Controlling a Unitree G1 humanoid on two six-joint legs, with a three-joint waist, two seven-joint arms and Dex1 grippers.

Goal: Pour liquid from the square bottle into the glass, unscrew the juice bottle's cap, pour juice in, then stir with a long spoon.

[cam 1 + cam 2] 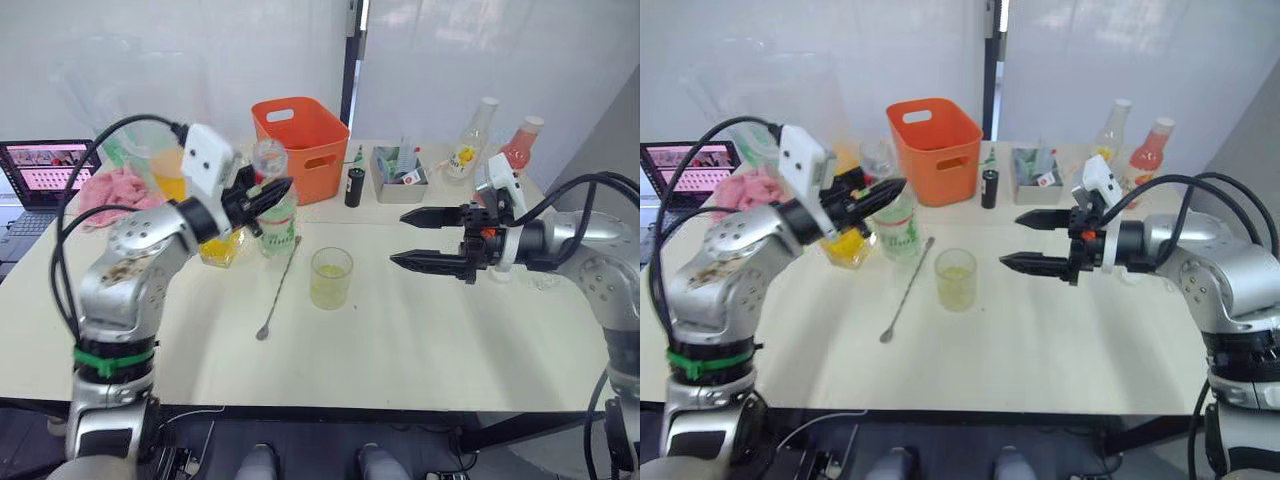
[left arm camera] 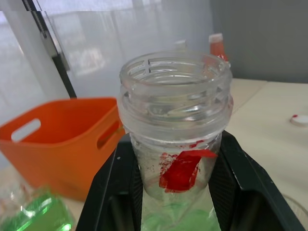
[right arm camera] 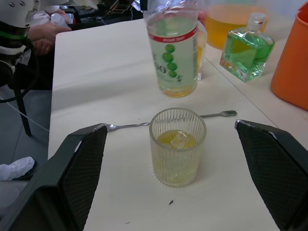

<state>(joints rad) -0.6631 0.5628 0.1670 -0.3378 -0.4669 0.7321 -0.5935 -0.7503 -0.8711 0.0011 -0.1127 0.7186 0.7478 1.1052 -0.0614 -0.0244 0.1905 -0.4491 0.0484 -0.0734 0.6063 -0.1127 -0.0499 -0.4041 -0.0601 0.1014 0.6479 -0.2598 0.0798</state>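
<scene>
Left gripper (image 1: 272,192) jaws clamp the uncapped juice bottle's (image 1: 277,225) neck; right gripper (image 1: 412,238) jaws spread wide near the glass (image 1: 331,277) on the bench (image 1: 420,340).

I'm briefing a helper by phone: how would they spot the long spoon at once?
Start at the orange basket at the back of the table. Come forward to the ribbed glass of yellow liquid; the long spoon lies flat just to its left, apart from it. It is the thin metal rod on the tabletop, while its neighbours are upright bottles and containers.
</scene>
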